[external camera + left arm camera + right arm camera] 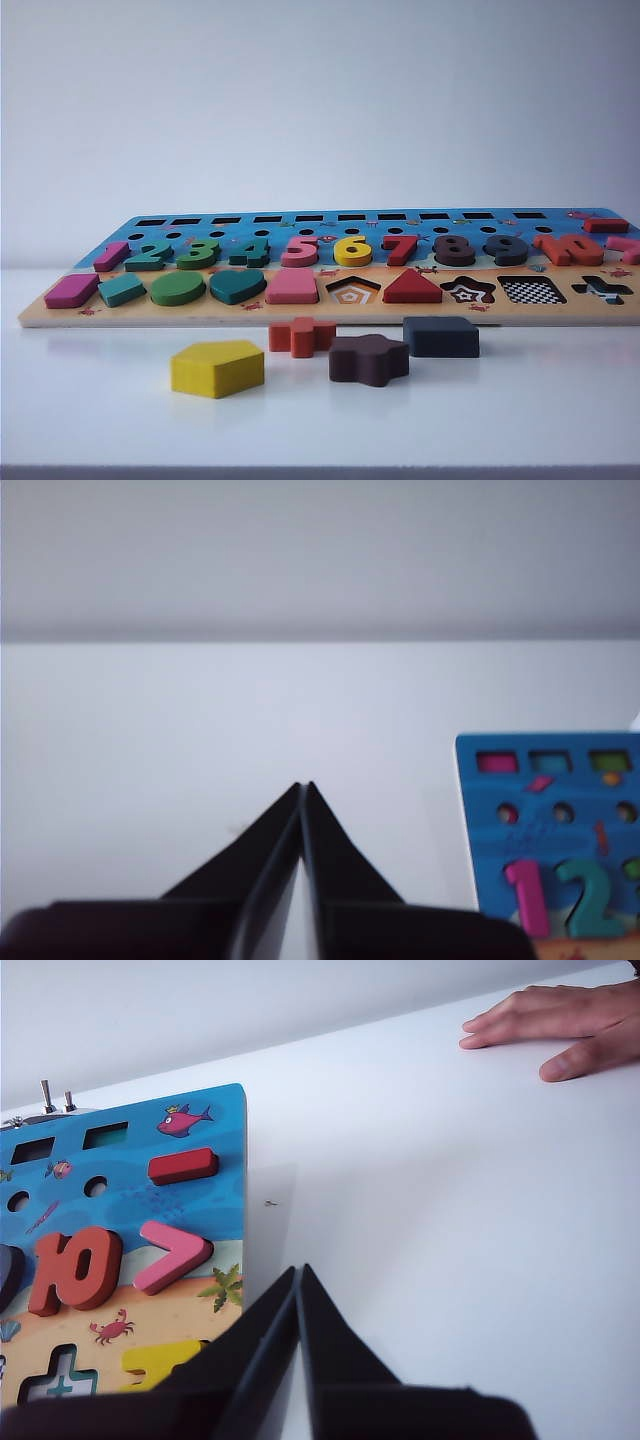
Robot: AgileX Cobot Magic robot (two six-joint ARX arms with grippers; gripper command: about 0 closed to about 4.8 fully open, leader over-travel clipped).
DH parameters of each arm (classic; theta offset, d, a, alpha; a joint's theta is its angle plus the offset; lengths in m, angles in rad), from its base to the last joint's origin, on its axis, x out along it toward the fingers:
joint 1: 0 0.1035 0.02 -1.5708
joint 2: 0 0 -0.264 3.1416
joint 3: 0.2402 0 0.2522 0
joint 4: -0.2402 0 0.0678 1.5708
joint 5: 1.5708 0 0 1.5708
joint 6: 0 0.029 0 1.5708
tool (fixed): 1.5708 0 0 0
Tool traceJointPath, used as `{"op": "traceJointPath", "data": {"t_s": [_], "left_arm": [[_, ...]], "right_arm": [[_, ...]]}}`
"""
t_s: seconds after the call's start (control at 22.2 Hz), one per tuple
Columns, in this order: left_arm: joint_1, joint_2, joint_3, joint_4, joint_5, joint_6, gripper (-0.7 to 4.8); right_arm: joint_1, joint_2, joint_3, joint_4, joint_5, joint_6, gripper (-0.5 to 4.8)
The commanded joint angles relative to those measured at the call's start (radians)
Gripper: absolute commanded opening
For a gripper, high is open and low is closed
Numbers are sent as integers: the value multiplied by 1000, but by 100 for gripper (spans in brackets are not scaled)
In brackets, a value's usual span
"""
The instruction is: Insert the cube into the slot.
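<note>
Evidently nothing has begun: the cube lies loose on the tabletop just off the board's front edge, near the slot at the board's right end. The left gripper is in motion past the board's left edge and the right gripper waits past its right edge, jaws pressed together, empty.

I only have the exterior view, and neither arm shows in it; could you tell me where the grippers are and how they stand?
Observer: The left gripper is shut, moving over bare table beside the puzzle board at the end where the numbers start.
Operator: Thank you. And the right one?
Observer: The right gripper is shut too, empty, just off the board's other end by the pink arrow piece.
Operator: Is anything else near it?
Observer: Yes, a person's hand rests on the table beyond it.
</note>
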Motion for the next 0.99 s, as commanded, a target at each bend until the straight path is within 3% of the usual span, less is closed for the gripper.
{"op": "traceJointPath", "data": {"t_s": [0.05, 0.23, 0.36, 0.68, 0.99], "left_arm": [[-53, 112, 158, -35, 13, 2, 10], [-161, 223, 354, -215, 93, 4, 10], [-235, 247, 432, -327, 211, 4, 10], [-337, 247, 475, -478, 393, 3, 10], [-372, 251, 486, -498, 547, -25, 10]], "right_arm": [[-1, -3, -5, -28, 10, -3, 0], [-1, -3, -5, -28, 10, -3, 0], [-1, -3, -5, -28, 10, -3, 0], [-1, -3, -5, -28, 10, -3, 0], [-1, -3, -5, -28, 10, -3, 0]]}}
